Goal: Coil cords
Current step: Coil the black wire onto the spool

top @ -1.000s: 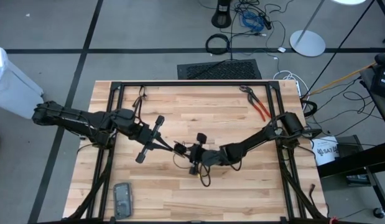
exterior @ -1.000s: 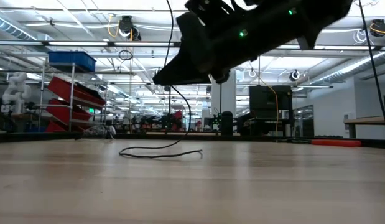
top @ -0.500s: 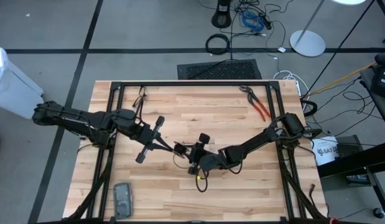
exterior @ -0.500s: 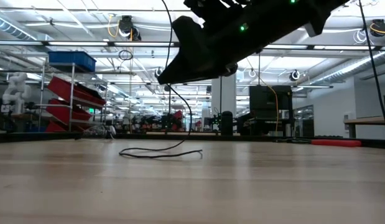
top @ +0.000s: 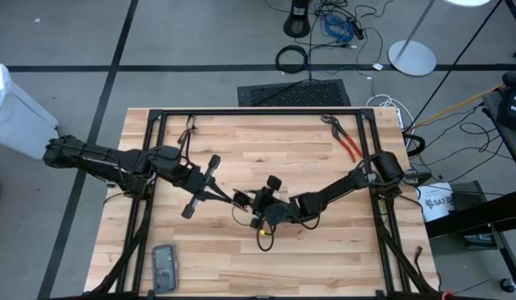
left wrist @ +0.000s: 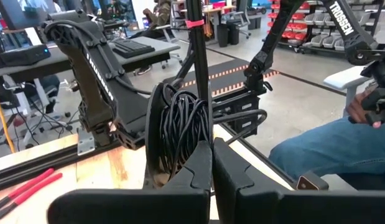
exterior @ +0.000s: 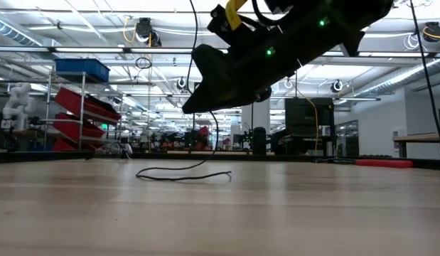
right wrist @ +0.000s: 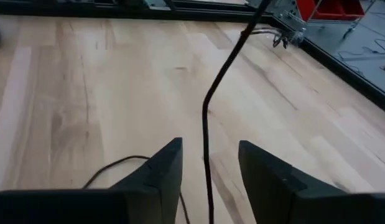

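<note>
The right gripper (right wrist: 208,180) stands open with the thin black cord (right wrist: 208,118) passing loose between its fingers, while the left gripper (left wrist: 211,163), closed, pinches the rim of the spool the cord is wound on, red-handled pliers (top: 344,138) lying well apart.

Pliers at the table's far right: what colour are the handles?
Red, clearest in the high view: pliers.

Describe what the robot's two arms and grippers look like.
Both arms are dark, jointed and slim. The left gripper has two broad black wedge-shaped fingers. The right gripper has matching dark tapered fingers. In the low view, the right arm shows small green lights and a yellow cable.
</note>
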Robot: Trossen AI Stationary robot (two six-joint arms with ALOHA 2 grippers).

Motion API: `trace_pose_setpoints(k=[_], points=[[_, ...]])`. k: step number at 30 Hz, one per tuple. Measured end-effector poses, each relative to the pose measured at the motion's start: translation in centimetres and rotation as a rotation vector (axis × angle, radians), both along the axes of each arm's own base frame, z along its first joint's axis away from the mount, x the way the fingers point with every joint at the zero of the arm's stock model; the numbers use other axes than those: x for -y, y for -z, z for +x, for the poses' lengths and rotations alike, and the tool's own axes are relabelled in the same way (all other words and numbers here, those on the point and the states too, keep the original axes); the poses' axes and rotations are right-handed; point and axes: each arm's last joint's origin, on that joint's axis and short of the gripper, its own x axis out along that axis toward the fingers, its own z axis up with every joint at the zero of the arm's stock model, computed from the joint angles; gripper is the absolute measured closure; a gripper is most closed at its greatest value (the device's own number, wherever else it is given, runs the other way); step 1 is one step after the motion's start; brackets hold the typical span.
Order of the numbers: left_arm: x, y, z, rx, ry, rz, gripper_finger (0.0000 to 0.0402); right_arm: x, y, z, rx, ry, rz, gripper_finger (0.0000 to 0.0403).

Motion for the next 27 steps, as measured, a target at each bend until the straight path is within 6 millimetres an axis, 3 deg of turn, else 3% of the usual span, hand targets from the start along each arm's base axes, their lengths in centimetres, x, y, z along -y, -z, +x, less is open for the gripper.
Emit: trace_pose_setpoints(k=[9, 20, 27], points=[[0.00, 0.00, 0.00, 0.000, 0.000, 0.000, 0.0400, -0.05, -0.07, 0.04, 0.009, -0.001, 0.004, 0.0303], [0.00, 0.07, -0.01, -0.007, 0.000, 0.001, 0.0400, -0.28, -0.06, -0.03, 0.008, -0.005, 0.002, 0.0398], [0.00, 0.07, -0.01, -0.008, 0.000, 0.001, 0.0400, -0.67, -0.11, -0.11, 0.016, -0.012, 0.008, 0.0369]])
